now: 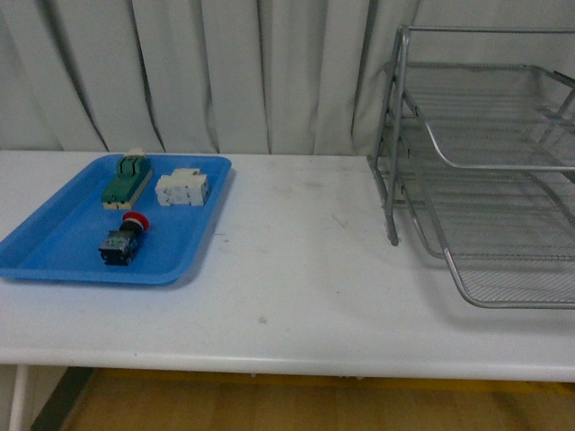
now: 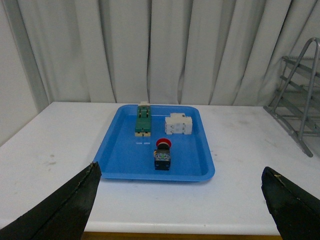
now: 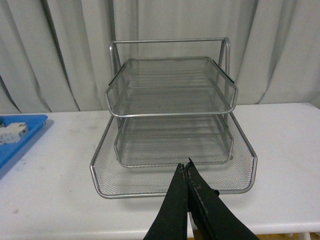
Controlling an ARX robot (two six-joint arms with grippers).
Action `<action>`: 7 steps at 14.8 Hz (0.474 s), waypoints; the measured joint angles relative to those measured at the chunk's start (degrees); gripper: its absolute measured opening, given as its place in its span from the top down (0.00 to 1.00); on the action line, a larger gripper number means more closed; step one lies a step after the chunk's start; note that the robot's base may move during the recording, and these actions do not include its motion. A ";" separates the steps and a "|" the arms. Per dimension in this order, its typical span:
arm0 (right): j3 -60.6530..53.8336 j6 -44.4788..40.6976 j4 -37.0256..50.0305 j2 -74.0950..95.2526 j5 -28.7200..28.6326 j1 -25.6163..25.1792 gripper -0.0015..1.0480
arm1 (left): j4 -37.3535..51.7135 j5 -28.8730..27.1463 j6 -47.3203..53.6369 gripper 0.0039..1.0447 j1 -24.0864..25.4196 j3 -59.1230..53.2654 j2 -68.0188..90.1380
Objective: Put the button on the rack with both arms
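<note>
Fingers of the left gripper (image 2: 180, 168) stand wide apart, just short of the blue tray (image 2: 205, 160) and its near edge; those of the right gripper (image 3: 186, 165) are pressed together before the rack (image 3: 170, 125), at its lowest front rim. Over on the left, the button (image 1: 123, 241) lies on its side in the tray's near half, with open white table (image 1: 296, 260) between tray and rack

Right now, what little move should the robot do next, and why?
Probably the left gripper should reach forward toward the button. Its jaws stand wide open and empty, and the button lies in the blue tray straight ahead, far from the rack.
</note>
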 joint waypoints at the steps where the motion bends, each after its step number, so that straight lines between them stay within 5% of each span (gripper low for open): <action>1: 0.00 0.00 -0.94 -0.83 0.00 0.00 0.98 | 0.00 0.00 0.00 0.06 0.00 0.00 0.00; 3: 0.04 -0.02 -11.13 -9.55 -0.15 0.00 0.98 | 0.02 -0.07 -0.02 0.06 0.00 0.00 0.00; 5: 0.04 -0.02 -11.04 -10.45 -0.17 0.00 0.98 | -0.04 0.04 0.00 0.06 0.00 0.00 0.00; 7: 0.04 -0.13 -10.97 -10.43 -0.17 0.00 0.85 | 0.02 0.00 0.00 0.06 0.00 0.00 0.00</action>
